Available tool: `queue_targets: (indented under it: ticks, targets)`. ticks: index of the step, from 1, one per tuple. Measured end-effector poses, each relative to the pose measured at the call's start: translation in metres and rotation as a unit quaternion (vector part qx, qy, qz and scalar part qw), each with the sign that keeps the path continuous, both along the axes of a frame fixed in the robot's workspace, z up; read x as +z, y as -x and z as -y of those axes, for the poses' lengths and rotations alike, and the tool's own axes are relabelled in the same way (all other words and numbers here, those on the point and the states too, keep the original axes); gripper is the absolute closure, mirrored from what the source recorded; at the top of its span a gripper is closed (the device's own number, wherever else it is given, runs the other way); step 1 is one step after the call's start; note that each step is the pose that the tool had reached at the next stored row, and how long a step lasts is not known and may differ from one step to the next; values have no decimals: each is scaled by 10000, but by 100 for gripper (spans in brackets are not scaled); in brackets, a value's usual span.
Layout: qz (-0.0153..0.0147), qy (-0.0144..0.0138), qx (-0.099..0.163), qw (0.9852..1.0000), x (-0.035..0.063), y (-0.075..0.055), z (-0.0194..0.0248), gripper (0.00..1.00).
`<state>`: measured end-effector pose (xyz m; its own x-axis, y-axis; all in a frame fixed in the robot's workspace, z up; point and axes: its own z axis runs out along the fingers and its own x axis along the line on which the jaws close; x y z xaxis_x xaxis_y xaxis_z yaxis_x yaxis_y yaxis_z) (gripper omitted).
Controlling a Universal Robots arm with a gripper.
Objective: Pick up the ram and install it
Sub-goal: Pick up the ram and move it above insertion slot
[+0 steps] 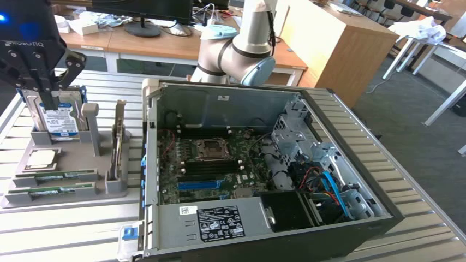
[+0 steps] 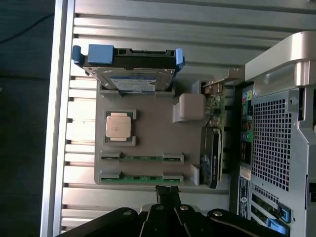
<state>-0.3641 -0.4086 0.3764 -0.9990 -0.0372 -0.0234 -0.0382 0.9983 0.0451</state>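
Two ram sticks, thin green boards, lie side by side in slots of a grey holder (image 1: 43, 203): one ram (image 1: 60, 177) (image 2: 141, 158) and a second ram (image 1: 52, 191) (image 2: 141, 177) nearer the holder's edge. My black gripper (image 1: 51, 109) (image 2: 168, 190) hangs well above the holder on the exterior view's left, shut, with nothing between its fingers. In the wrist view its tips sit just past the holder's edge beside the outer ram. The open computer case (image 1: 350, 136) shows its motherboard (image 1: 211, 164) with long memory slots.
On the holder also stand a silver hard drive (image 1: 60, 123) (image 2: 131, 74), a square processor (image 1: 42, 159) (image 2: 119, 126) and an upright card (image 1: 119, 142) (image 2: 212, 158). The case wall (image 2: 281, 148) rises close beside the holder. All rest on a slatted metal table (image 1: 65, 234).
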Motion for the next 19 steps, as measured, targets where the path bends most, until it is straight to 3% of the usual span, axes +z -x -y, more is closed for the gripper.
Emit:
queue_targets:
  ticks: [10, 19]
  targets:
    - [0, 0, 335, 9994, 0, 0, 0, 90]
    - [0, 0, 676, 9977, 0, 0, 0, 90]
